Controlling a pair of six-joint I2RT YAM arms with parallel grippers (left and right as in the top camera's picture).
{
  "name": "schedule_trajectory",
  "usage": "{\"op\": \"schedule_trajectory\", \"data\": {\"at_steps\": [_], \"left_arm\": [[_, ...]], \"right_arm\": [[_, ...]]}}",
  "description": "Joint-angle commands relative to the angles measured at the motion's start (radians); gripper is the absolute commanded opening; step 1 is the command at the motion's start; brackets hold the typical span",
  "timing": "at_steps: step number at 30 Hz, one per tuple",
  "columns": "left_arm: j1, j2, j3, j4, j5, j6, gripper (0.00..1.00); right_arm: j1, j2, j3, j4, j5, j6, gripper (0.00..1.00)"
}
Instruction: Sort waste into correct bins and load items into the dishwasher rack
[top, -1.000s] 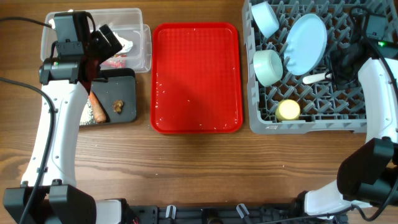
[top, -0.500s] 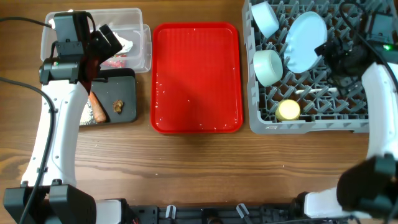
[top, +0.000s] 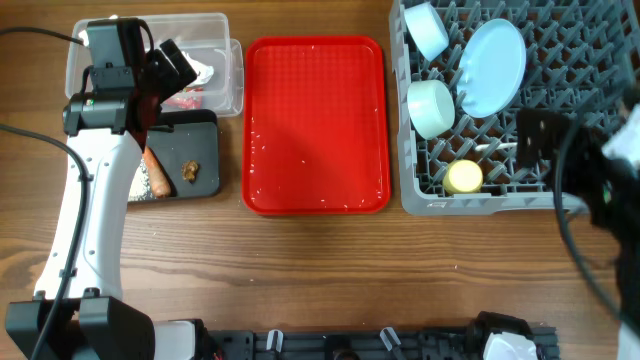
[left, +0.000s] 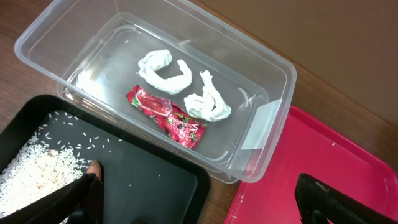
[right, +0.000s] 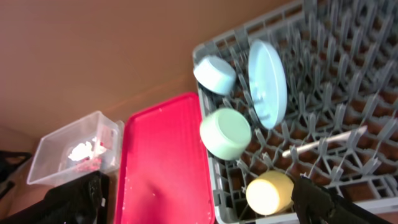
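White rice (left: 34, 171) on the black tray (left: 155, 180) shows clearly only from left wrist.

My fingers (right: 326, 204) spread wide over the rack (right: 348, 106): plate (right: 267, 84), blue cup (right: 214, 74), green cup (right: 225, 132), yellow cup (right: 268, 191); tray (right: 161, 162) beside.
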Motion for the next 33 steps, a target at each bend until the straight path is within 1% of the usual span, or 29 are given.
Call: {"op": "schedule_trajectory", "data": {"at_steps": [1, 7, 9, 12, 13, 16, 17, 20, 23, 28, 33], "left_arm": [[0.005, 0.000, 0.005, 0.003, 0.002, -0.005, 1.00], [0.005, 0.000, 0.005, 0.003, 0.002, -0.005, 1.00], [0.005, 0.000, 0.005, 0.003, 0.002, -0.005, 1.00], [0.005, 0.000, 0.005, 0.003, 0.002, -0.005, 1.00], [0.005, 0.000, 0.005, 0.003, 0.002, -0.005, 1.00], [0.005, 0.000, 0.005, 0.003, 0.002, -0.005, 1.00], [0.005, 0.000, 0.005, 0.003, 0.002, -0.005, 1.00], [0.005, 0.000, 0.005, 0.003, 0.002, -0.005, 1.00], [0.005, 0.000, 0.005, 0.003, 0.002, -0.005, 1.00], [0.005, 0.000, 0.005, 0.003, 0.002, -0.005, 1.00], [0.005, 0.000, 0.005, 0.003, 0.002, -0.005, 1.00]], "right_arm": [[0.002, -0.076, 0.007, -0.035, -0.014, -0.046, 1.00], [0.002, -0.136, 0.006, -0.103, 0.100, -0.047, 1.00], [0.002, -0.136, -0.005, -0.096, 0.116, -0.094, 0.99], [0.002, -0.136, -0.055, -0.041, 0.109, -0.154, 1.00], [0.002, -0.151, -0.111, 0.018, 0.100, -0.174, 1.00], [0.024, -0.204, -0.245, 0.163, 0.082, -0.175, 1.00], [0.061, -0.258, -0.356, 0.291, 0.084, -0.177, 1.00], [0.105, -0.343, -0.524, 0.465, 0.090, -0.176, 1.00], [0.133, -0.448, -0.739, 0.671, 0.090, -0.176, 1.00], [0.158, -0.596, -1.041, 0.908, 0.090, -0.176, 1.00], [0.195, -0.707, -1.255, 1.044, 0.111, -0.176, 1.00]]}}
